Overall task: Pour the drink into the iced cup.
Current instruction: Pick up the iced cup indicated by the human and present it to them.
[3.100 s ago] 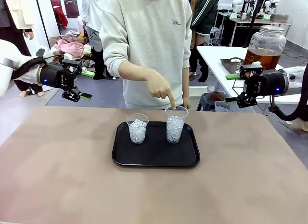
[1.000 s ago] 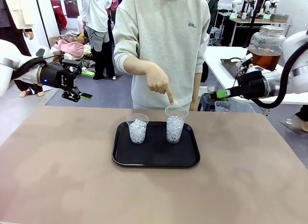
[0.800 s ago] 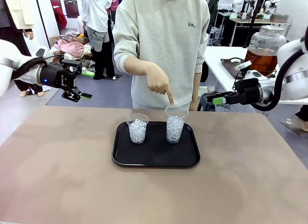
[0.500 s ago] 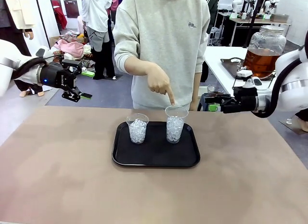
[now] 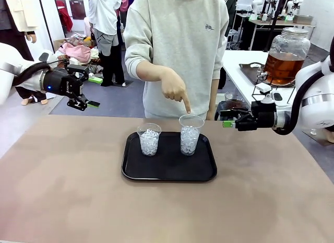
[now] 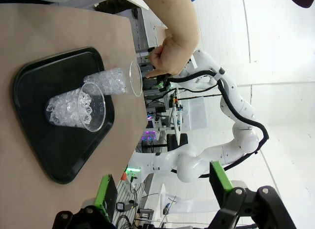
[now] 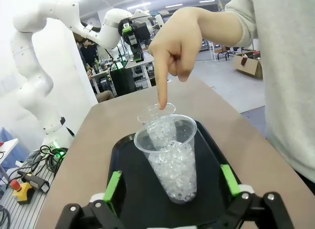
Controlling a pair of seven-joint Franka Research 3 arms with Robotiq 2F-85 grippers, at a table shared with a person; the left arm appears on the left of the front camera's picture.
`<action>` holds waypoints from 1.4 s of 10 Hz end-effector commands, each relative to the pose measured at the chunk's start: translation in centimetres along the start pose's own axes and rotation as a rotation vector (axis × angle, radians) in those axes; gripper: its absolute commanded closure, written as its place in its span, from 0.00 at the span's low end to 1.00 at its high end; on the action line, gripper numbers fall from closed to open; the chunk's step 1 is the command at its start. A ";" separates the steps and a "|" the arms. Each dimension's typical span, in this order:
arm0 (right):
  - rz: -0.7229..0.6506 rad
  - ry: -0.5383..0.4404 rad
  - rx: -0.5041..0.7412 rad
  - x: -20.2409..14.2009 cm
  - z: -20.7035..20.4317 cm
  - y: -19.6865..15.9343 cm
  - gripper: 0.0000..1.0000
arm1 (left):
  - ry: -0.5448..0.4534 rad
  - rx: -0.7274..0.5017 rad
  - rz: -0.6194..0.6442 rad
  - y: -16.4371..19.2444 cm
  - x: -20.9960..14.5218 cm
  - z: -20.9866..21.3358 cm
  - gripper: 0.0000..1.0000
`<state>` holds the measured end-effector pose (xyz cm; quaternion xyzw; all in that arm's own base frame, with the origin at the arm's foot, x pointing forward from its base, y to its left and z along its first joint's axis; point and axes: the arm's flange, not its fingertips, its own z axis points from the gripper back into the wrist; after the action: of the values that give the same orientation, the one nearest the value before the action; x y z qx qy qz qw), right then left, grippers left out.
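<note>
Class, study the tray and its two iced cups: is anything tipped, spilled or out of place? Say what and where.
Nothing stands out. The shorter cup and the taller cup stand upright on the black tray, ice inside, with no spill visible on tray or table. The person's hand points down at the taller cup.

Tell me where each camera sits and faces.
Front: between the arms, facing the person across the table; left gripper and right gripper show.
Left wrist: on that arm, rolled sideways, facing the tray; own fingers below.
Right wrist: on that arm, facing the taller cup; own fingers below.
All share the tray, that cup, the pointing hand.
</note>
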<state>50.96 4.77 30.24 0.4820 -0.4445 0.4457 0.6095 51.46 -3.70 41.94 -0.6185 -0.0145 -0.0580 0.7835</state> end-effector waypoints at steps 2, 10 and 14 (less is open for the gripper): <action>0.001 -0.005 0.000 0.3 0.1 -0.1 0.00 | -0.007 -0.009 -0.001 -0.3 -0.2 -0.1 0.00; 0.164 -0.079 0.111 -4.8 -3.3 -0.9 0.00 | -0.007 -0.009 -0.001 -0.3 -0.2 -0.1 0.00; 0.202 -0.069 0.068 -6.6 -4.8 -1.2 0.00 | -0.007 -0.009 -0.001 -0.3 -0.2 -0.1 0.00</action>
<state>50.73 7.70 23.29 0.4839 -0.4827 0.5041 0.5280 51.46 -3.70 41.94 -0.6185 -0.0145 -0.0580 0.7835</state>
